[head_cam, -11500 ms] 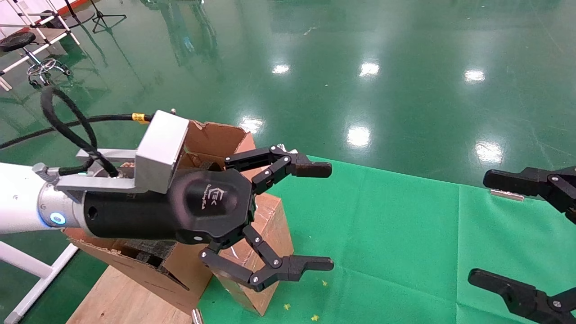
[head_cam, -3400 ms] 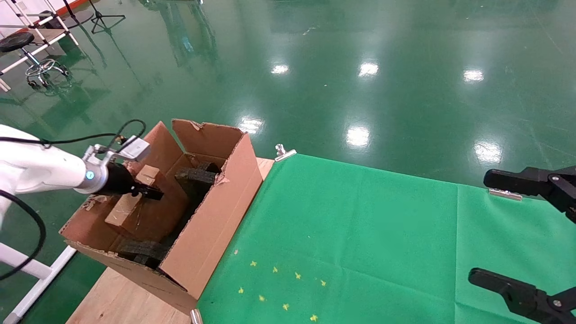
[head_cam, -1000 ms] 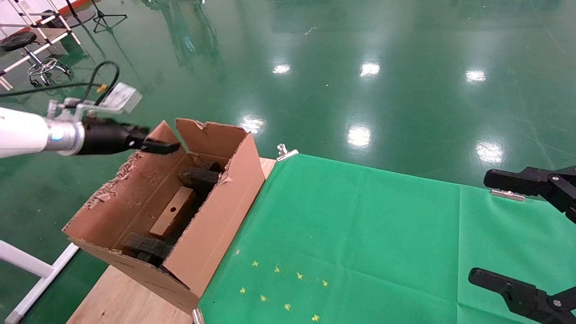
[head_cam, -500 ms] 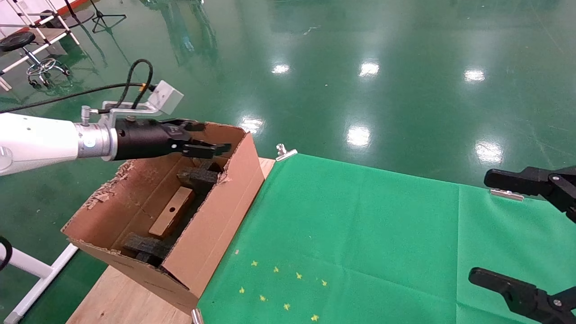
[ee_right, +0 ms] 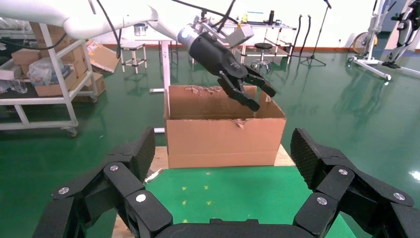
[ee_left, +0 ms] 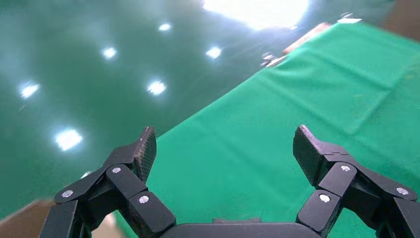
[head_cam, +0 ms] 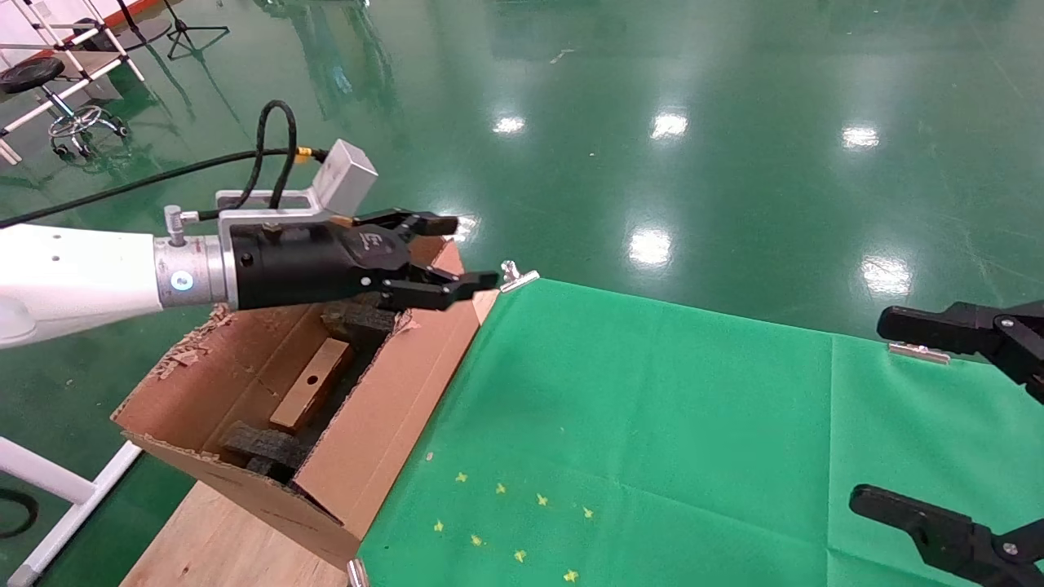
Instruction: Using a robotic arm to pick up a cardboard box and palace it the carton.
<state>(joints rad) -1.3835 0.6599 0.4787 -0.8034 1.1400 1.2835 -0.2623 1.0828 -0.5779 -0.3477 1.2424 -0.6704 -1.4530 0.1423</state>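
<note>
Showing the cardboard box (head_cam: 311,395) flat on the bottom of the carton (head_cam: 391,399), lengthwise between two dark foam blocks (head_cam: 359,319), one at each end. Appears to touch neither carton wall, though hard to tell for certain. Looks, by all signs, delivered: placement seemingly complete.

Judged light and stiff, a small closed brown box with scuffed faces and one dark spot on top. Likely to slip a little wherever smooth tape covers it, and likely to dent at the corners under a hard squeeze. Best taken across the two long side faces, near the middle, well clear of the foam.

Hovers above the carton's far end, on the side next to the green-covered bench (head_cam: 652,424): left end effector (head_cam: 461,253), fingers spread apart and carrying nothing, pointed out over the cloth in the left wrist view (ee_left: 225,148). Also visible from the right wrist camera, over the torn top rim (ee_right: 257,94).

Parked over the right side of the bench: right end effector (head_cam: 877,412), likewise spread wide and empty (ee_right: 223,148).
</note>
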